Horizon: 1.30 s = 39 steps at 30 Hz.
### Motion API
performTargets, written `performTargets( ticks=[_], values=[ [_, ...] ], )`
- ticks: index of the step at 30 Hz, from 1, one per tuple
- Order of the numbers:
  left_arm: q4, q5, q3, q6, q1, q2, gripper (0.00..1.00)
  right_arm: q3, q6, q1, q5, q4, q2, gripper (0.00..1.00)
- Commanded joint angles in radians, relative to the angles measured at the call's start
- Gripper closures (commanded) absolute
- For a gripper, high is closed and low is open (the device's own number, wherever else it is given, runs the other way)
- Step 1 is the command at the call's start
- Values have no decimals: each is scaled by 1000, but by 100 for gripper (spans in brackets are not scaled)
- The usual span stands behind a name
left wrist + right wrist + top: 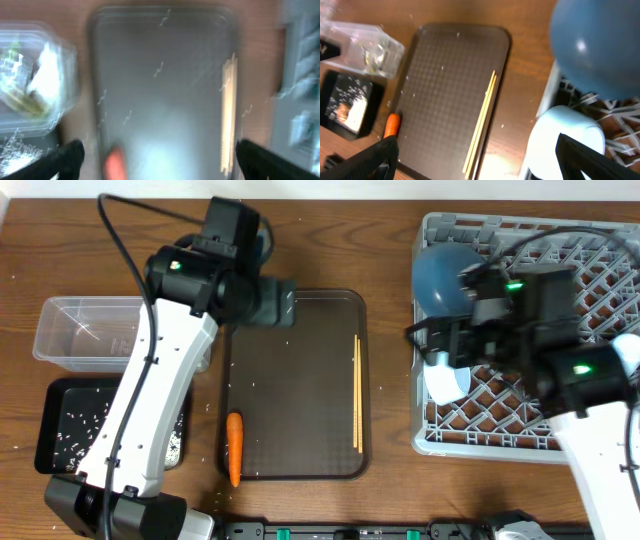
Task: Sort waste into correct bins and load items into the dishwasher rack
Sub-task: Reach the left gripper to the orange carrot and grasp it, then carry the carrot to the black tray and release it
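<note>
Left arm (150, 400) reaches over the rear left corner of the brown serving tray (290, 380). The left jaws stand wide open. Both dark fingers (65, 157) show at the lower edge of the left wrist view, with nothing between them. That view is heavily blurred.

Right arm (560, 360) sits above the dishwasher rack (590, 270). The right jaws are also spread wide and empty, with the fingers (370, 160) apart at the bottom of the right wrist view.

Waste:
- The carrot (234, 448) lies on the tray's left rim near the front corner.
- The crumpled wrapper (42, 75) is inside the clear tub (85, 330) on the desk (390, 250), left of the tray.
- The rice grains (85, 420) are scattered in the black tray (50, 450), just in front of the tub.
- A brown food scrap (340, 112) lies in the black tray with them.

Items:
- The chopsticks (357, 390) lie side by side along the right side of the serving tray.
- The blue plate (445, 275) stands in the rack's rear left corner.
- A pale-blue vessel (445, 375) sits in the rack in front of the plate. I cannot tell whether it is a bowl or a cup.
</note>
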Motion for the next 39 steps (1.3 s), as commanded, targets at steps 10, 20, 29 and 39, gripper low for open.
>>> performTargets(
  ticks=[10, 20, 29, 39],
  values=[
    [-40, -85, -504, -143, 6, -11, 4, 15, 196, 107, 254, -2, 132, 1],
    [352, 48, -929, -175, 8, -45, 20, 15, 196, 69, 256, 11, 134, 1],
    [455, 46, -984, -175, 8, -45, 61, 15, 196, 69, 256, 33, 134, 1],
    [384, 23, -931, -180, 125, -89, 76, 15, 196, 69, 256, 26, 134, 1]
  ],
)
